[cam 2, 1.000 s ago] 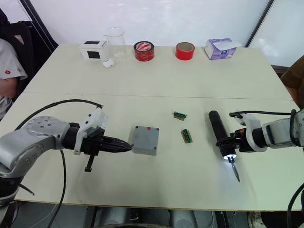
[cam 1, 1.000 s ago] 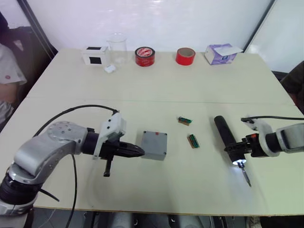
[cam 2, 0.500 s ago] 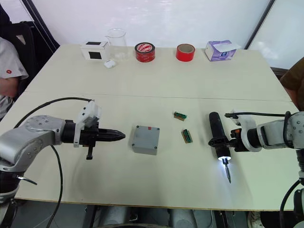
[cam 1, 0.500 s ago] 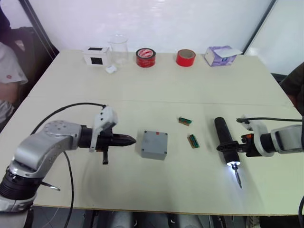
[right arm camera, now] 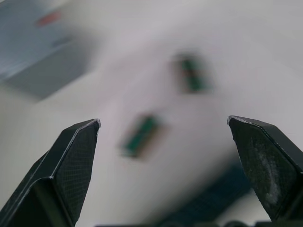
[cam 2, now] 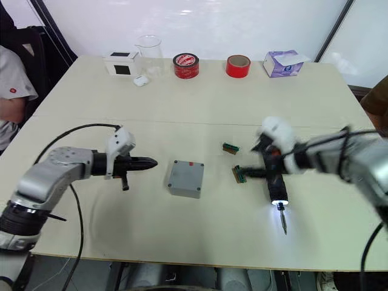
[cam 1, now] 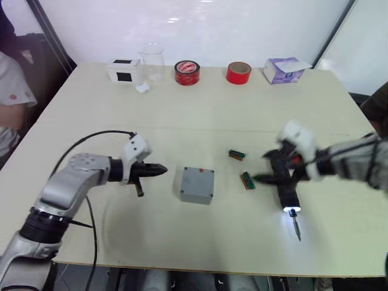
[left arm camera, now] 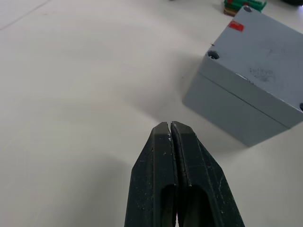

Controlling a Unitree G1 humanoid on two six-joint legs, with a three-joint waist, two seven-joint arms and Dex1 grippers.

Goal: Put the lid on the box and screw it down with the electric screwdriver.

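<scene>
The grey box (cam 1: pixel 197 185) sits mid-table with its lid (left arm camera: pixel 265 61) lying flush on top; a screw hole shows at the lid's corner and a small red mark near its edge. My left gripper (cam 1: pixel 159 170) is shut and empty, pointing at the box from a short gap to its left. The dark electric screwdriver (cam 1: pixel 287 195) lies on the table right of the box, its tip light (cam 1: pixel 293 211) on and its bit toward the front edge. My right gripper (right arm camera: pixel 163 120) hovers over the screwdriver's rear end, wide open with nothing between its fingers.
Two small green connector pieces (cam 1: pixel 236 155) (cam 1: pixel 246 180) lie between box and screwdriver. Along the far edge stand a white box (cam 1: pixel 122 70), a glass beaker (cam 1: pixel 151 60), two red tape rolls (cam 1: pixel 187 72) (cam 1: pixel 238 72) and a purple tissue box (cam 1: pixel 282 70). A person sits at the left (cam 1: pixel 12 91).
My right gripper has come off the screwdriver, opened and swung left over it toward the green pieces; the screwdriver stays on the table. My left gripper has drawn back left from the box.
</scene>
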